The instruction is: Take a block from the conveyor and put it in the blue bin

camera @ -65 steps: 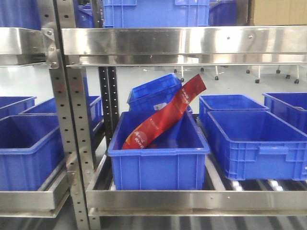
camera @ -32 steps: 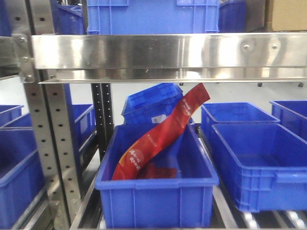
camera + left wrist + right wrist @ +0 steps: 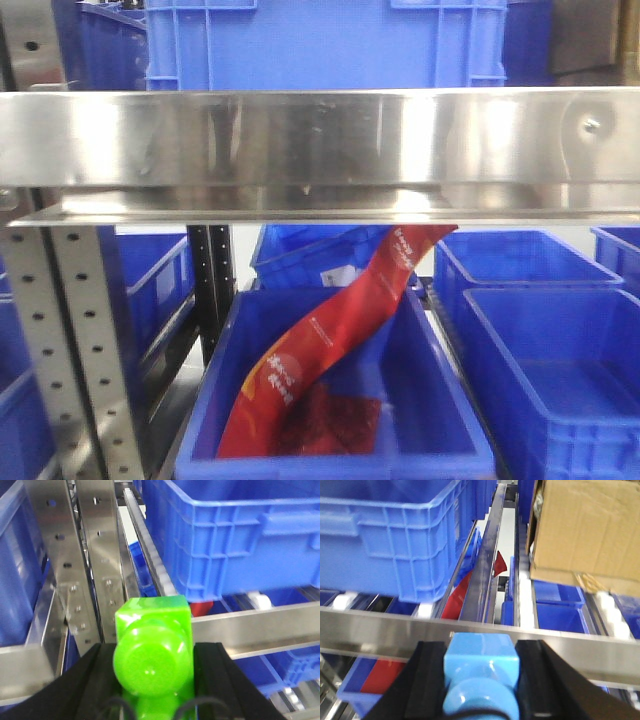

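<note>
My left gripper (image 3: 152, 652) is shut on a bright green block (image 3: 152, 645), squeezed between its black fingers (image 3: 102, 672) in front of a steel rack. In the right wrist view, my right gripper (image 3: 481, 657) is shut on a light blue block (image 3: 480, 655), just before a steel shelf beam (image 3: 470, 630). The front view shows a blue bin (image 3: 218, 370) on the lower shelf. A long red packet (image 3: 330, 330) leans out of it. Neither gripper appears in the front view. The conveyor is out of view.
A wide steel shelf beam (image 3: 320, 150) crosses the front view, with a perforated upright (image 3: 70, 350) at the left. More blue bins (image 3: 550, 340) stand on either side and above (image 3: 320, 45). A cardboard box (image 3: 585, 530) sits on the upper shelf at the right.
The front view has closed in on the rack. The shelf beam now sits lower and larger in frame, and the central bin with the red packet looks nearer.
</note>
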